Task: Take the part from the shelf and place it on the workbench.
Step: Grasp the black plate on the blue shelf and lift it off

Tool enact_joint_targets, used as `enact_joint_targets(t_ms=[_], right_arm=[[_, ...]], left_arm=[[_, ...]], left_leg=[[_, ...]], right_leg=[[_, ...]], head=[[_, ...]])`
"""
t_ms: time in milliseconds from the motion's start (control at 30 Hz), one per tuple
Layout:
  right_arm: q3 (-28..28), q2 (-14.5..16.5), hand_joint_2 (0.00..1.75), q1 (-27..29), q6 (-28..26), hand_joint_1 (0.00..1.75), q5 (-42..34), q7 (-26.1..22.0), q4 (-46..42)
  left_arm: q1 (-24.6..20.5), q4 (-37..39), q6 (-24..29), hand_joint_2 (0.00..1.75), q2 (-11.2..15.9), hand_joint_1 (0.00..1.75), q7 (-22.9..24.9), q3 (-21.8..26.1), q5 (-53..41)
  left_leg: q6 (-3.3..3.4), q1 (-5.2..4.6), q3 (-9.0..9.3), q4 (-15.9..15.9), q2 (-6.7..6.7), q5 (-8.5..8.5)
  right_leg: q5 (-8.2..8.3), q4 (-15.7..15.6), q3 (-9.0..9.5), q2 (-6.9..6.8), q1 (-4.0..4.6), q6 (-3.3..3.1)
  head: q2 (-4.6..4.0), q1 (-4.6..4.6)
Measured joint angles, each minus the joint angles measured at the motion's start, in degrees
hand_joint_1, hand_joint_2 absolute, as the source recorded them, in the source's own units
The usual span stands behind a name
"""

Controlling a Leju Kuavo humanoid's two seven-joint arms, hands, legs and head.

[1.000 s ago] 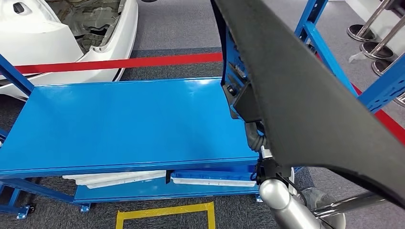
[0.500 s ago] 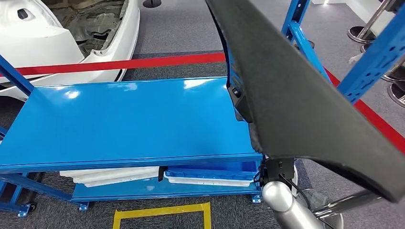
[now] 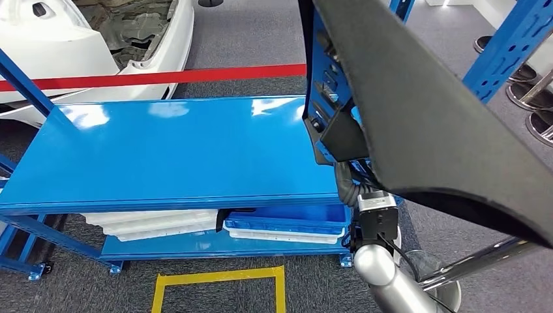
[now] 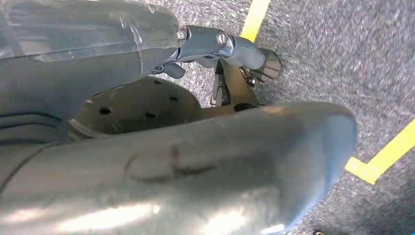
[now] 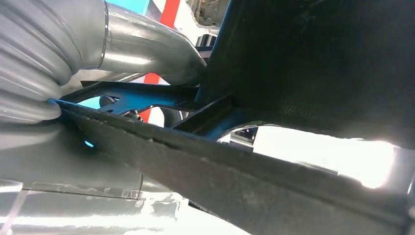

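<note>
The right hand (image 5: 73, 88) grasps the long black part (image 3: 417, 111), whose long axis runs from 11 to 4 o'clock, above the right end of the blue table (image 3: 169, 156).

black part (image 3: 424, 124) cut off at top and right edges, hiding the right hand (image 5: 147, 54) and workbench (image 3: 163, 156) corner

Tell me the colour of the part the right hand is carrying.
Black, with a felt-like texture; the part shows best in the head view.
</note>
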Motion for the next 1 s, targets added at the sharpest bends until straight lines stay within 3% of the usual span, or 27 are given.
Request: enact_joint_targets(t_ms=[33,100,133,167,200,233,267,333,400,500,567,633,667,700,733,767,833,900,933,1000], right_arm=[[0.00,-0.03,1.75,-0.02,-0.02,1.75,-0.08,-0.03,0.02],[-0.01,-0.07,1.75,-0.02,-0.07,1.75,-0.14,-0.09,0.05],[-0.01,-0.08,1.75,0.03,-0.07,1.75,-0.15,-0.11,0.06],[-0.02,-0.10,1.75,0.11,-0.07,1.75,-0.13,-0.10,0.07],[-0.02,-0.12,1.75,0.18,-0.07,1.75,-0.09,-0.09,0.07],[-0.04,-0.15,1.75,0.22,-0.07,1.75,-0.02,-0.07,0.07],[-0.07,-0.16,1.75,0.23,-0.07,1.75,0.08,-0.04,0.07],[-0.16,-0.17,1.75,0.25,-0.07,1.75,0.31,0.01,0.07],[-0.26,-0.18,1.75,0.45,-0.07,1.75,0.49,0.03,0.06],[-0.45,-0.21,1.75,0.77,-0.07,1.75,0.71,0.05,0.05],[-0.66,-0.22,1.75,0.87,-0.07,1.75,0.84,0.07,0.05],[-0.78,-0.22,1.75,0.97,-0.07,1.75,0.89,0.10,0.05],[-0.79,-0.22,1.75,1.04,-0.07,1.75,0.89,0.11,0.05],[-0.80,-0.22,1.75,1.11,-0.07,1.75,0.90,0.11,0.05],[-0.82,-0.22,1.75,1.18,-0.07,1.75,0.90,0.11,0.05],[-0.86,-0.22,1.75,1.24,-0.07,1.75,0.90,0.11,0.05],[-0.98,-0.22,1.75,1.29,-0.07,1.75,0.92,0.11,0.05],[-1.15,-0.22,1.75,1.33,-0.08,1.75,1.11,0.19,0.05],[-1.22,-0.22,1.75,1.38,-0.08,1.75,1.26,0.27,0.05],[-1.34,-0.24,1.75,1.60,-0.10,1.75,1.54,0.48,0.05]], left_arm=[[-0.02,0.00,-0.01,0.00,-0.02,0.00,-0.12,0.00,0.04],[-0.04,0.00,-0.06,0.00,-0.09,0.00,-0.33,0.00,0.08],[-0.04,0.00,-0.10,0.00,-0.12,0.00,-0.38,0.00,0.09],[-0.02,0.00,-0.14,0.00,-0.16,0.00,-0.39,0.00,0.10],[-0.01,0.01,-0.16,0.00,-0.18,0.00,-0.42,0.00,0.11],[-0.01,0.01,-0.17,0.00,-0.19,0.00,-0.44,0.00,0.12],[-0.02,0.01,-0.19,0.00,-0.19,0.00,-0.47,0.00,0.12],[-0.04,0.02,-0.27,0.00,-0.20,0.00,-0.57,0.00,0.09],[-0.02,0.02,-0.39,0.00,-0.20,0.00,-0.72,0.00,0.07],[0.10,0.08,-0.56,0.00,-0.20,0.00,-0.82,0.00,0.06],[0.14,0.13,-0.64,0.00,-0.19,0.00,-0.85,0.00,0.04],[0.12,0.13,-0.72,0.00,-0.19,0.00,-0.87,0.00,0.03],[0.12,0.13,-0.73,0.00,-0.19,0.00,-0.88,0.00,0.03],[0.12,0.13,-0.73,0.00,-0.19,0.00,-0.89,0.00,0.03],[0.12,0.13,-0.74,0.00,-0.19,0.00,-0.89,0.00,0.03],[0.10,0.13,-0.74,0.00,-0.19,0.00,-0.89,0.00,0.03],[-0.03,0.13,-0.75,0.00,-0.18,0.00,-0.88,0.00,0.01],[-0.22,0.13,-0.75,0.00,-0.17,0.00,-0.72,-0.02,-0.03],[-0.28,0.13,-0.75,0.00,-0.16,0.00,-0.57,-0.04,-0.05],[-0.29,0.13,-0.73,0.00,-0.17,0.00,-0.30,-0.07,-0.07]], left_leg=[[0.36,0.20,-0.35,-0.47,0.20,0.65],[0.77,0.38,-1.65,-0.65,0.47,1.72],[0.81,0.40,-2.51,-0.34,0.52,2.09],[0.71,0.43,-3.46,0.12,0.55,2.41],[0.59,0.51,-4.47,0.70,0.60,2.70],[0.42,0.65,-5.50,1.37,0.63,2.93],[0.21,0.83,-6.50,2.15,0.66,3.11],[-0.37,1.02,-8.20,3.68,0.65,3.45],[-1.12,0.93,-9.05,4.50,0.54,4.04],[-2.26,0.97,-9.67,4.85,0.29,4.47],[-2.92,1.12,-10.99,8.04,0.27,0.81],[-3.33,1.20,-12.78,14.88,0.31,-4.79],[-3.40,1.20,-13.24,18.15,0.31,-6.39],[-3.33,1.17,-12.95,20.12,0.31,-6.72],[-3.14,1.13,-11.77,20.27,0.30,-5.91],[-2.81,1.06,-9.55,18.29,0.29,-4.39],[-1.80,0.66,-3.14,9.86,0.20,-2.54],[-1.09,0.16,1.35,2.61,0.10,-2.87],[-0.85,-0.06,2.00,1.01,0.07,-3.04],[-0.38,-0.04,1.46,0.18,0.28,-1.85]], right_leg=[[-1.47,1.30,-0.54,0.15,0.05,0.28],[-6.38,6.72,-2.40,0.39,0.00,0.71],[-8.60,10.18,-3.32,0.41,-0.14,0.91],[-9.78,12.94,-3.76,0.40,-0.30,1.12],[-9.72,14.21,-3.44,0.39,-0.48,1.36],[-8.59,13.53,-2.19,0.38,-0.68,1.61],[-6.92,10.87,0.02,0.37,-0.91,1.89],[-5.80,3.86,4.49,0.50,-1.09,2.26],[-6.32,0.52,5.95,0.77,-0.90,1.81],[-5.20,0.47,4.98,0.77,-0.82,0.30],[-4.06,0.32,3.84,0.54,-0.94,-0.74],[-2.93,0.36,2.35,0.39,-0.85,-1.29],[-2.36,0.39,1.56,0.35,-0.75,-1.36],[-1.78,0.43,0.79,0.32,-0.64,-1.35],[-1.21,0.46,0.04,0.29,-0.53,-1.31],[-0.65,0.48,-0.66,0.30,-0.42,-1.24],[0.37,0.50,-1.74,0.33,-0.20,-1.03],[1.42,0.32,-2.21,0.26,-0.21,-0.47],[1.99,0.08,-2.27,0.19,-0.30,-0.02],[2.58,-0.26,-2.43,0.25,-0.38,0.95]], head=[[0.00,0.17],[0.00,0.57],[0.00,0.74],[0.00,0.83],[0.00,0.91],[0.00,0.99],[0.00,1.06],[0.00,1.63],[0.01,2.32],[0.01,2.44],[0.00,1.94],[0.01,1.13],[0.01,0.84],[0.01,0.70],[0.01,0.64],[0.01,0.68],[0.01,0.94],[0.01,1.40],[0.01,1.67],[0.01,1.98]])
